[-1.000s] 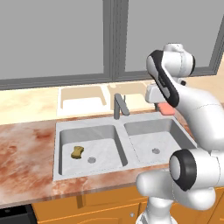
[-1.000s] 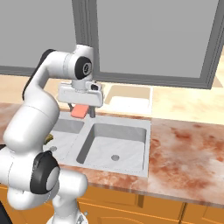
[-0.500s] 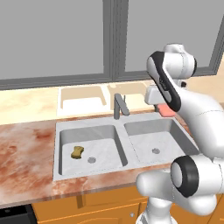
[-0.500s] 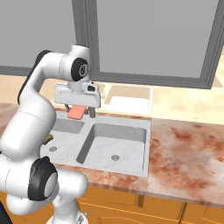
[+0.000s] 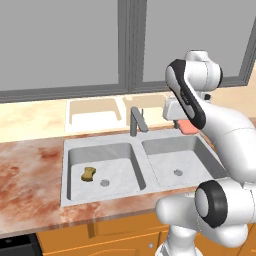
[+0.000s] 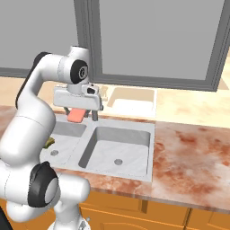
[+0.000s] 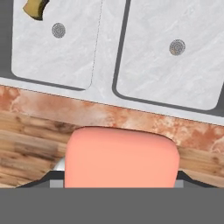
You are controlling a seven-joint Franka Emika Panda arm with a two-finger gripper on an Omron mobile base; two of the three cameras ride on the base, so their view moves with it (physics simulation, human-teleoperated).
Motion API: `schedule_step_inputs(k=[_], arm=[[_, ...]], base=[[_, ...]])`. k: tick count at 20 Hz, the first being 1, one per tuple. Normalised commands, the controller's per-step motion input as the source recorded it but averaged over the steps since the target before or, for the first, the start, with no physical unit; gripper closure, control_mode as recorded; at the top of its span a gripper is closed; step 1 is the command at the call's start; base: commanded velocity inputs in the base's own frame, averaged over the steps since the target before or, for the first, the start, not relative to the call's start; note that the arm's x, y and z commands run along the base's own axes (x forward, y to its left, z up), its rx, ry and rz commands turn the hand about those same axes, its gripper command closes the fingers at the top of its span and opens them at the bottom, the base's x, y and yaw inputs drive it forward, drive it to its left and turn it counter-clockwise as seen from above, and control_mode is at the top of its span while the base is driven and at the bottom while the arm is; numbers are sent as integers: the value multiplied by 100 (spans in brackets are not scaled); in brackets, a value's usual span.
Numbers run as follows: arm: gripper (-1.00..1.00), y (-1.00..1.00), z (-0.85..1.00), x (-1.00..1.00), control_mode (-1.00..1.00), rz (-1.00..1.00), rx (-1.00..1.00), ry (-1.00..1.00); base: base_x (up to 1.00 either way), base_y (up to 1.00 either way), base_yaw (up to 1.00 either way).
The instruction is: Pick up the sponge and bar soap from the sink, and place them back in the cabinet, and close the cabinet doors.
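The salmon-pink bar soap (image 5: 189, 126) hangs in the air in front of the pale grey sink (image 5: 135, 146), with my gripper (image 5: 186, 123) shut on it. From the right base view the bar soap (image 6: 76, 115) sits under the gripper (image 6: 77, 113). In the hand view the bar soap (image 7: 120, 157) covers the lower middle. The mustard sponge (image 5: 89, 173) lies on the floor of the left basin, near its drain. The sponge (image 7: 36, 8) also shows in the hand view's top left corner. The cabinet and its doors are out of view.
A grey faucet (image 5: 136, 120) stands behind the divider between the basins, well behind my hand. Reddish marble counter (image 5: 30, 180) surrounds the sink (image 6: 152, 134). A window runs along the back wall. Orange drawer fronts (image 6: 134, 211) lie below the counter.
My gripper, with the bar soap in it, has drifted a little lower and toward the front of the counter. The sponge has not moved.
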Motion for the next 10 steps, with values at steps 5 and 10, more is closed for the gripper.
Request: schedule_step_inputs(k=[5, 10], arm=[[100, 0, 0, 0, 100, 0, 0, 0], [100, 0, 0, 0, 100, 0, 0, 0]], base=[[-19, -3, -2], [-47, -9, -10]])
